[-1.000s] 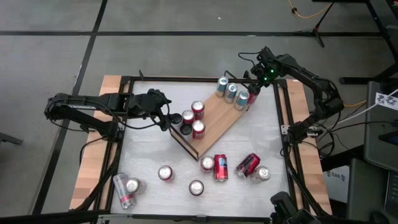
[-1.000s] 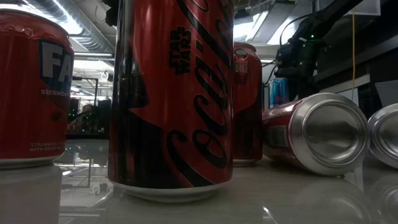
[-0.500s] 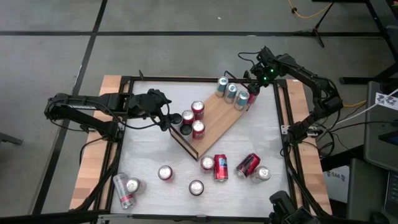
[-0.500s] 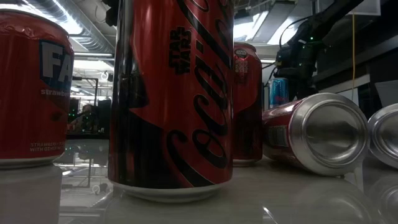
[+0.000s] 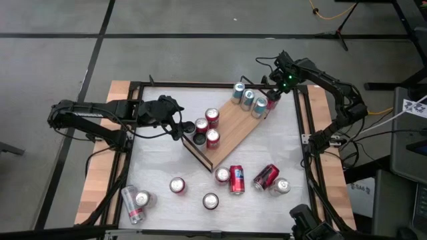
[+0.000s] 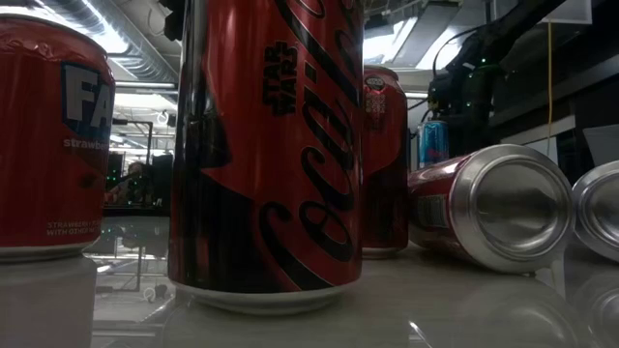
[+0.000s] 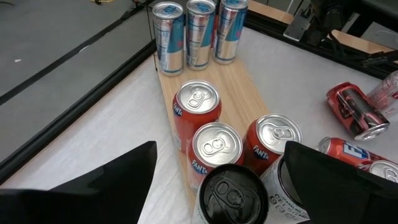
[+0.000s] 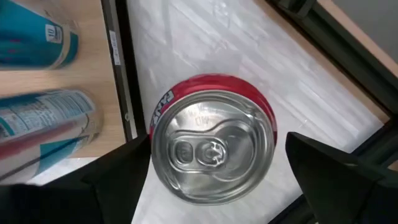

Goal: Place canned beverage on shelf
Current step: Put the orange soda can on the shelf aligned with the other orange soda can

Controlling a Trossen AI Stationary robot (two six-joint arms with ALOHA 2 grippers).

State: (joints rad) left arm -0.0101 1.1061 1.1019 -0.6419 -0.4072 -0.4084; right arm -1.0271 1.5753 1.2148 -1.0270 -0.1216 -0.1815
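two grippers spread wide, right gripper (image 8: 211,186) straddling round red can (image 8: 211,146), pale wood shelf (image 5: 230,127)

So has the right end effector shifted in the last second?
No. The right end effector sits in the same place beside the shelf's far end.

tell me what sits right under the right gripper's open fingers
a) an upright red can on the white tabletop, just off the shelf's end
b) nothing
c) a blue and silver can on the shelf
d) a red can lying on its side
a: the right wrist view looks down on the silver top of an upright red can between the right gripper fingers, on white tabletop beside the shelf.
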